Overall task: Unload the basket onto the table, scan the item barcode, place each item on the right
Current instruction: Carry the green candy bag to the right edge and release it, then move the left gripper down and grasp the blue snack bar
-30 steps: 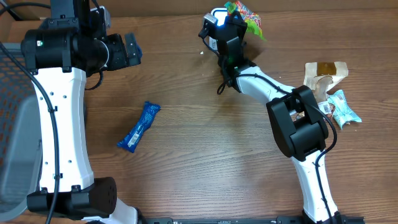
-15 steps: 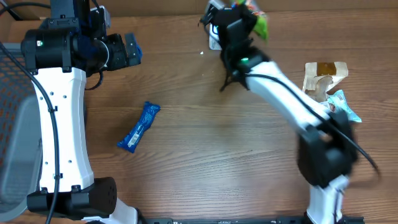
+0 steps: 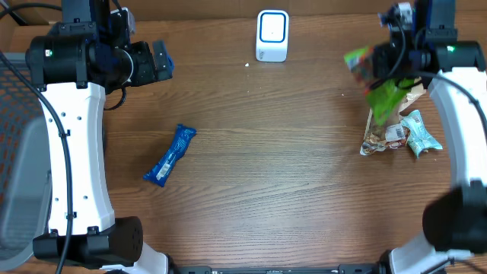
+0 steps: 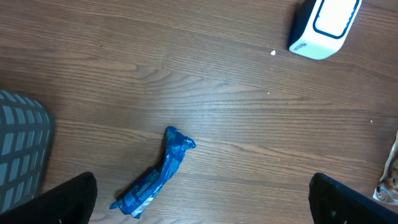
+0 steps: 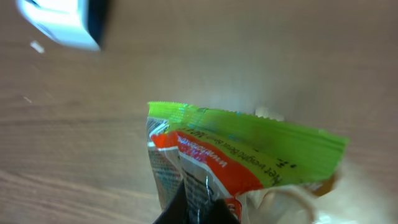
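A green and red snack packet (image 3: 374,78) hangs above the table's right side, with my right gripper (image 3: 391,64) shut on it. In the right wrist view the packet (image 5: 249,152) fills the lower middle of the frame and its lower edge is pinched in the gripper (image 5: 200,208); the picture is blurred. The white barcode scanner (image 3: 272,36) stands at the back centre, apart from the packet, and shows as a blur in the right wrist view (image 5: 59,22). My left gripper (image 3: 160,61) hovers open at the back left, empty. A blue packet (image 4: 155,177) lies on the table, clear of its fingers (image 4: 68,199).
A pile of wrapped items (image 3: 397,133) lies at the right, under the held packet. The blue packet (image 3: 170,154) lies left of centre. A grey mesh surface (image 4: 22,149) borders the table's left edge. The scanner (image 4: 323,25) shows at the upper right of the left wrist view.
My right arm has swung from the scanner at the back centre over to the right side, carrying the green and red packet. The left arm has not moved.
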